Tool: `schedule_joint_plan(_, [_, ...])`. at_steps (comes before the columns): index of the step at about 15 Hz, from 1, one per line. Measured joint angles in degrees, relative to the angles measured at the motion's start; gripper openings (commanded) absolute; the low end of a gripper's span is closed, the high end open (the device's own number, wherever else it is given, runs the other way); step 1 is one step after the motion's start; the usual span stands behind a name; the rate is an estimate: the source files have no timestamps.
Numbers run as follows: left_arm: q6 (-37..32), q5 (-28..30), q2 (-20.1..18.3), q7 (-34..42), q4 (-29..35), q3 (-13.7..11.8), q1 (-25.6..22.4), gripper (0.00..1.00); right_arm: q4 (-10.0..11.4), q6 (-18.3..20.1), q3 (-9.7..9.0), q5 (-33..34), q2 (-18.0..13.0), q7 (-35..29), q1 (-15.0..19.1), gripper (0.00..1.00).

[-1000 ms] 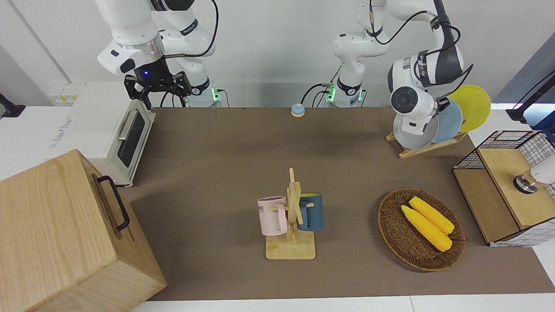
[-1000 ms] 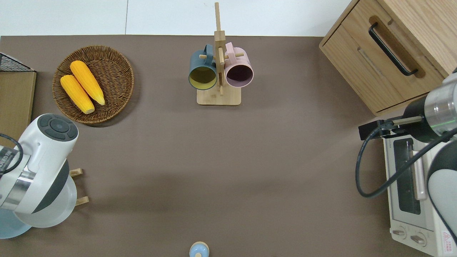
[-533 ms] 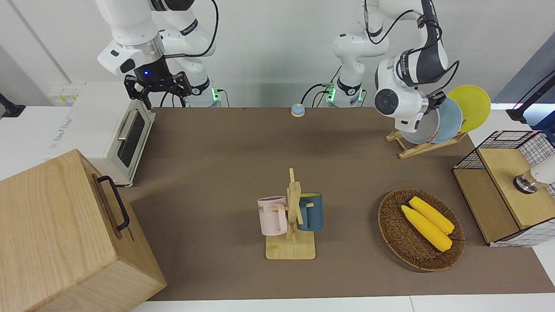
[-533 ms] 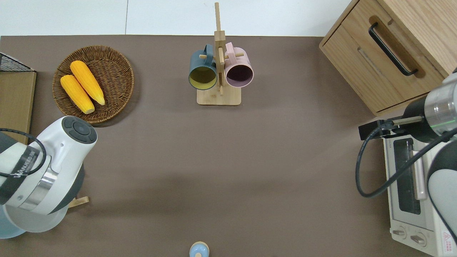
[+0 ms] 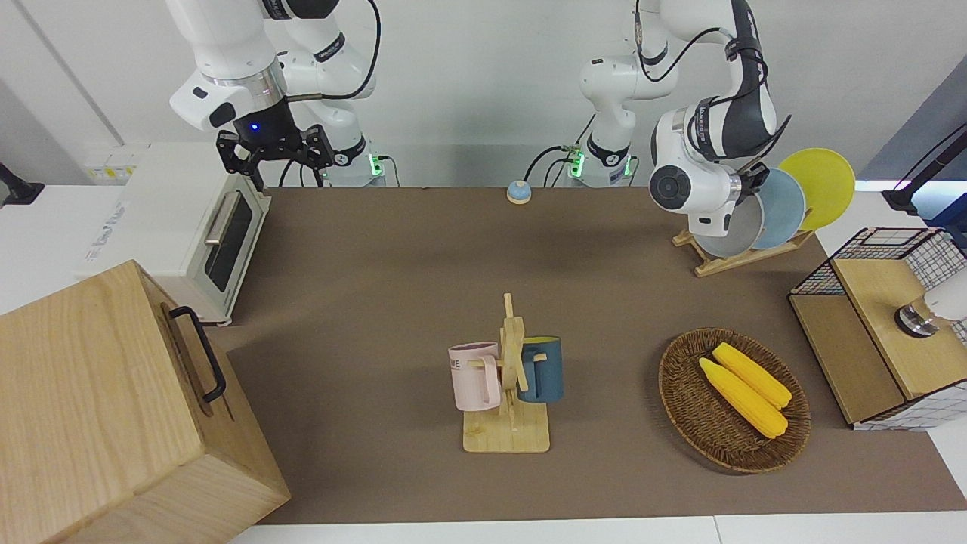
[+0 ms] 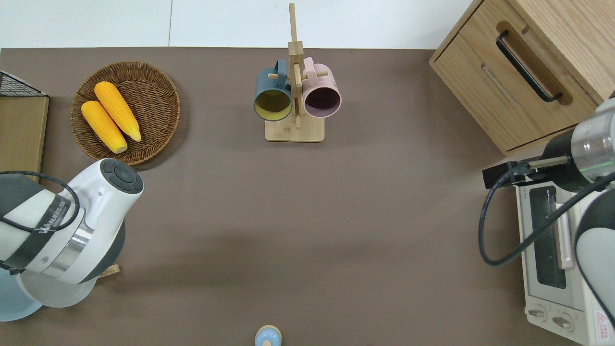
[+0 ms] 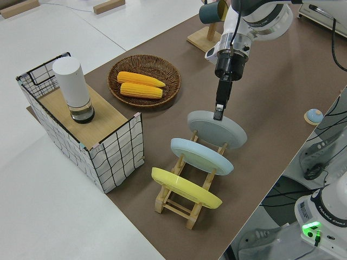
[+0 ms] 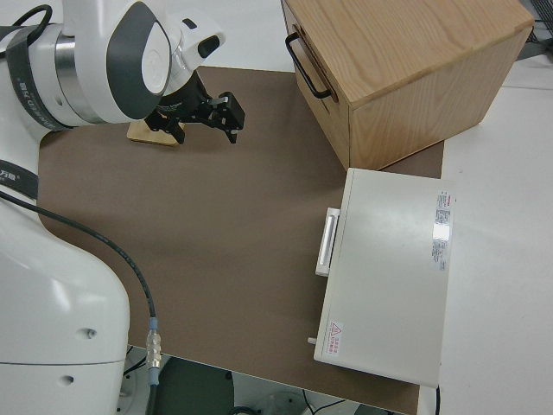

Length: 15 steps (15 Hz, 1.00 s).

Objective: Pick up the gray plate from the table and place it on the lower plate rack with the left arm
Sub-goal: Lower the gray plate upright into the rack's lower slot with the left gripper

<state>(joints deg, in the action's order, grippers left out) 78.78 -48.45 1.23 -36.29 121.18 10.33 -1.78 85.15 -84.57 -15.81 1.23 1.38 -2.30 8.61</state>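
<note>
The gray plate point(image 7: 223, 131) stands tilted in the end slot of the lower plate rack point(image 7: 184, 203), the slot toward the table's middle, beside the light blue plate point(image 7: 203, 157). My left gripper point(image 7: 218, 112) points mostly sideways at the plate's top rim and is shut on it. In the front view the plate point(image 5: 739, 230) shows below the left wrist, on the rack point(image 5: 744, 259). In the overhead view the wrist covers most of the plate point(image 6: 53, 297). The right arm is parked with its gripper point(image 8: 206, 116) open.
A yellow plate point(image 7: 184, 188) fills the rack's other end slot. A wicker basket point(image 5: 684, 400) with two corn cobs, a wire crate point(image 5: 876, 249), a mug stand point(image 5: 506, 434), a wooden cabinet point(image 5: 98, 408), a toaster oven point(image 5: 174, 219) and a small bell point(image 5: 518, 192) are on the table point(image 5: 378, 302).
The left wrist has swung toward the table's middle and risen a little. The gray plate has tipped back into the rack slot beside the light blue plate. The right arm has not moved.
</note>
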Motion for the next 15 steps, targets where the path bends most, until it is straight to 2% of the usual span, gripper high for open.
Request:
schedule_joint_plan(5, [0.3, 0.4, 1.3, -1.4, 0.0, 0.2, 0.0, 0.0, 0.0, 0.0, 0.0, 0.0, 0.0, 0.0, 0.0, 0.983])
schedule_joint_plan(6, [0.5, 0.8, 1.4, -1.5, 0.0, 0.2, 0.0, 0.04, 0.0, 0.0, 0.0, 0.0, 0.0, 0.0, 0.0, 0.983])
schedule_joint_plan(9, [1.5, 2.1, 1.4, -1.5, 0.0, 0.1, 0.0, 0.39, 0.0, 0.0, 0.0, 0.0, 0.0, 0.0, 0.0, 0.983])
schedule_joint_plan(11, [1.8, 2.8, 1.5, -1.5, 0.0, 0.1, 0.0, 0.53, 0.0, 0.0, 0.0, 0.0, 0.0, 0.0, 0.0, 0.983])
schedule_joint_plan(12, [2.3, 3.1, 1.6, -1.5, 0.0, 0.1, 0.0, 0.66, 0.0, 0.0, 0.0, 0.0, 0.0, 0.0, 0.0, 0.983])
schedule_joint_plan(13, [2.6, 3.4, 1.6, -1.5, 0.0, 0.1, 0.0, 0.86, 0.0, 0.0, 0.0, 0.0, 0.0, 0.0, 0.0, 0.983])
schedule_joint_plan(14, [2.7, 3.9, 1.6, -1.5, 0.0, 0.1, 0.0, 0.98, 0.0, 0.0, 0.0, 0.0, 0.0, 0.0, 0.0, 0.983])
schedule_joint_plan(15, [2.8, 4.5, 1.6, -1.5, -0.1, 0.1, 0.0, 0.99, 0.0, 0.0, 0.0, 0.0, 0.0, 0.0, 0.0, 0.983])
